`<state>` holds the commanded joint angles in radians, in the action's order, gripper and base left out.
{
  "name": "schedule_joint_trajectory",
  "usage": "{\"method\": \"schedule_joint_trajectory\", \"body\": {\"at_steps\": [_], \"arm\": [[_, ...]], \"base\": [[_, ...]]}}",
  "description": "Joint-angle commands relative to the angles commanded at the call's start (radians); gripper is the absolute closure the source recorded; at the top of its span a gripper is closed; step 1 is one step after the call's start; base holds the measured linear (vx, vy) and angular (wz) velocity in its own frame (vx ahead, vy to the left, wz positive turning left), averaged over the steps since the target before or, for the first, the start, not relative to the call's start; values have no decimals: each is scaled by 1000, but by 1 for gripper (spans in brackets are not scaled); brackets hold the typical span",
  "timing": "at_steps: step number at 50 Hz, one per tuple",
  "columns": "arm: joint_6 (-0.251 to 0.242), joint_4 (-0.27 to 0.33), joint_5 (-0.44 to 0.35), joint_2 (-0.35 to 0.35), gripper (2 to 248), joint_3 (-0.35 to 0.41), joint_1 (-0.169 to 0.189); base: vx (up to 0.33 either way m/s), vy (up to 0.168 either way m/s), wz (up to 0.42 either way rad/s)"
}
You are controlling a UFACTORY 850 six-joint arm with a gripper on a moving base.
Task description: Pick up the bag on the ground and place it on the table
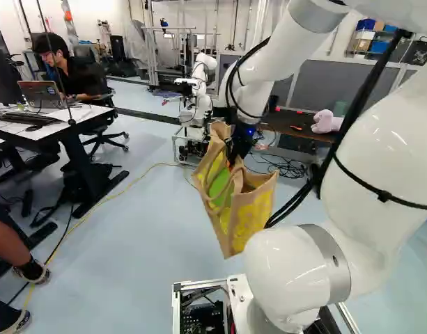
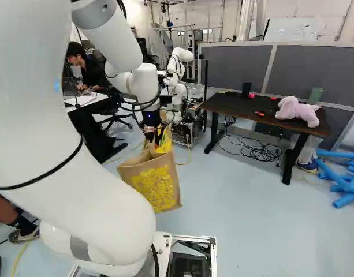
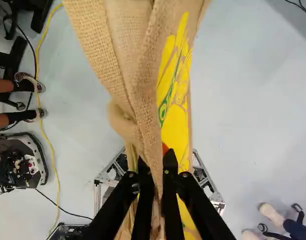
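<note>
left base view: i have the tan burlap bag with yellow print (image 1: 255,217) hanging tilted from my white jointed arm (image 1: 373,153), above the pale blue floor (image 1: 147,236). right base view: my black two-fingered gripper (image 2: 154,136) is at the bag's top; the dark-brown rectangular table (image 2: 237,105), bearing a pink plush toy (image 2: 297,110), stands to the right, well apart from the bag. wrist view: both fingers pinch a fold of the burlap between them.
</note>
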<state>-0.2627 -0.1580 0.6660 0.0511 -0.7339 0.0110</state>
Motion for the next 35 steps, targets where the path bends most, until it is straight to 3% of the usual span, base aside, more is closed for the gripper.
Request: {"method": "schedule_joint_trajectory", "body": {"at_steps": [35], "arm": [[0,0,158,72,227,-55,42]], "base": [[0,0,0]]}}
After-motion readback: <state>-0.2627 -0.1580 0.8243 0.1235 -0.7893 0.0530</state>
